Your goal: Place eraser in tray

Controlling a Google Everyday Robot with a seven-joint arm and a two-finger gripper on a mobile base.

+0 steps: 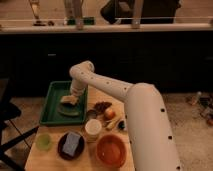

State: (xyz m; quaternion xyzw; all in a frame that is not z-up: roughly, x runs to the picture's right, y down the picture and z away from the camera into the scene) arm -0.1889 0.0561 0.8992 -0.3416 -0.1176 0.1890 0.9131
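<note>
hovering the gripper low inside the green tray, i am judging this the release step, taking the pale blocky lump at its tip for the eraser, though i cannot tell whether it is gripped or freed, so next i am wanting a clean let-go and a straight lift
</note>
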